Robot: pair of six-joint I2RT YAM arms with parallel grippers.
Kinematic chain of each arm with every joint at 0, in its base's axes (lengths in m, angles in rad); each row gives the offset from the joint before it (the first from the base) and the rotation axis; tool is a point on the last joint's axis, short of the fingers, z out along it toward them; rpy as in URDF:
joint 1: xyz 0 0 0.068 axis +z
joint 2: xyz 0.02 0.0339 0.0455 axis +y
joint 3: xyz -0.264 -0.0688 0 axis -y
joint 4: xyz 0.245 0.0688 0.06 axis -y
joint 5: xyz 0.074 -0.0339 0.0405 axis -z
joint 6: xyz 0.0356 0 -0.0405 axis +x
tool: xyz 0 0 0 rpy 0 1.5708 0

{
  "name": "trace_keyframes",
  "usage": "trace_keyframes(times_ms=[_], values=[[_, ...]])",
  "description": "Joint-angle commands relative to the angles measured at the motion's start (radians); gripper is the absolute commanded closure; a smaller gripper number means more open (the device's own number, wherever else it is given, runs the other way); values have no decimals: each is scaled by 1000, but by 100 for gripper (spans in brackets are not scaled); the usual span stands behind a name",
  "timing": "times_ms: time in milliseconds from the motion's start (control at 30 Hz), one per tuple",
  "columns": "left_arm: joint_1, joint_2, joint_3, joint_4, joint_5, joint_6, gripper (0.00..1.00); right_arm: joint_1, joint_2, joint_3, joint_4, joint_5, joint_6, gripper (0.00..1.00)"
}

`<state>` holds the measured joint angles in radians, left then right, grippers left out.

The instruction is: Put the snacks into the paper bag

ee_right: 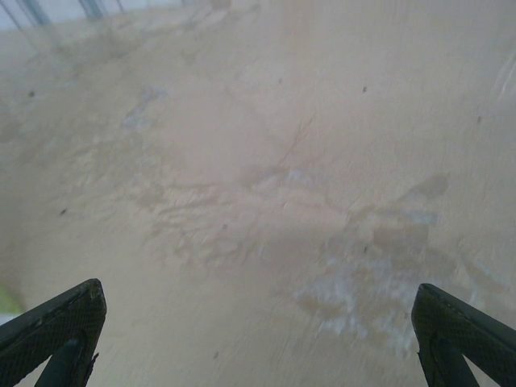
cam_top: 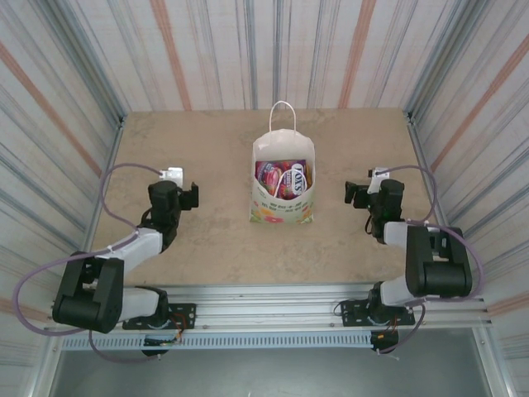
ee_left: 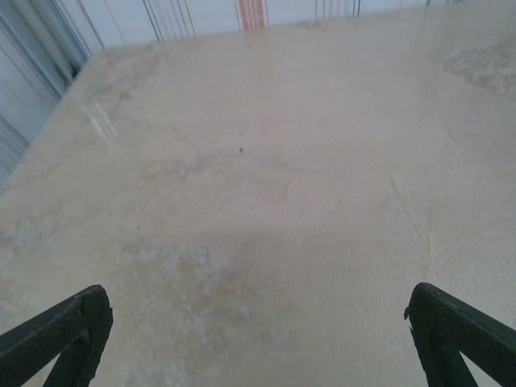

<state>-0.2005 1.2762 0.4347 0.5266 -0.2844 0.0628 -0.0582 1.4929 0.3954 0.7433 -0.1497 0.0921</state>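
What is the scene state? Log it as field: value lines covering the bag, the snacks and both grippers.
paper bag: upright at mid-table, top open
snacks: inside the bag; count cannot be told
left gripper: open, holding nothing, over bare table to the left of the bag
right gripper: open, holding nothing, over bare table to the right of the bag
table: beige, mottled surface

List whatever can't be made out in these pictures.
1. Top view: the paper bag has walls that hide most of the snacks; their count is unclear.
2. Top view: the small print on the snacks is too small to read.
3. Wrist views: the bottom edge cuts off the left gripper and right gripper behind their fingertips.
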Motion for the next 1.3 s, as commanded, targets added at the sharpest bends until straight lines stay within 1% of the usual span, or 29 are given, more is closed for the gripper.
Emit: trace_keyframes(times_ms=[0,33,67,100,133,167,233,267,367,433,500,567,633,667,733,800,833,867,900,933,967,1000,1033,1100,1133,1267], values=[[39,39,-43,305,13,128,1,-15,32,-25,122,18,-17,1],[71,25,-38,278,70,92,1,-17,42,-23,112,10,-17,1],[104,9,-34,243,149,66,1,-18,68,-21,164,2,-19,1],[112,7,-34,237,158,50,1,-18,59,-3,116,4,-17,1],[112,-3,-41,234,149,43,1,-19,47,1,75,9,-15,1],[111,-23,-46,216,147,33,1,-19,58,-7,112,9,-14,1],[111,-81,-41,136,146,19,1,-16,49,3,77,28,-10,1],[111,-114,-38,93,142,16,1,-12,57,2,91,50,-5,1],[111,-195,-35,-19,113,17,1,-10,55,2,87,55,-5,1],[113,-223,-48,-53,92,13,1,-10,52,4,80,55,-5,1],[120,-222,-69,-42,92,-3,1,-10,52,3,81,55,-6,1],[124,-193,-91,6,116,-23,1,-9,52,4,83,55,-5,1],[125,-133,-111,103,152,-27,1,-9,53,4,83,55,-6,1],[125,-94,-117,157,174,-23,1,-11,52,5,82,56,-6,1],[120,-2,-110,227,201,28,1,-10,53,4,82,55,-6,1],[130,124,-128,359,230,32,1,-10,53,4,82,56,-5,1],[140,238,-143,520,249,47,1,-9,53,3,82,56,-6,1],[140,299,-131,592,215,51,1,-10,52,3,82,55,-6,1],[157,224,-61,314,224,-2,1,-10,53,3,82,56,-5,1],[193,209,-19,229,272,-33,1,-11,53,4,82,56,-5,1],[208,241,-22,286,298,-31,1,-9,54,4,82,56,-6,1],[203,238,-40,299,311,-25,1,-10,55,5,82,55,-5,1],[201,224,-39,274,307,-28,1,-10,54,5,81,56,-6,1],[196,235,-42,299,301,-23,1,-10,52,5,81,56,-6,1],[195,227,-32,265,300,-18,1,-9,54,3,81,55,-5,1],[179,232,-28,269,281,-6,1,-11,54,5,80,55,-5,1]])
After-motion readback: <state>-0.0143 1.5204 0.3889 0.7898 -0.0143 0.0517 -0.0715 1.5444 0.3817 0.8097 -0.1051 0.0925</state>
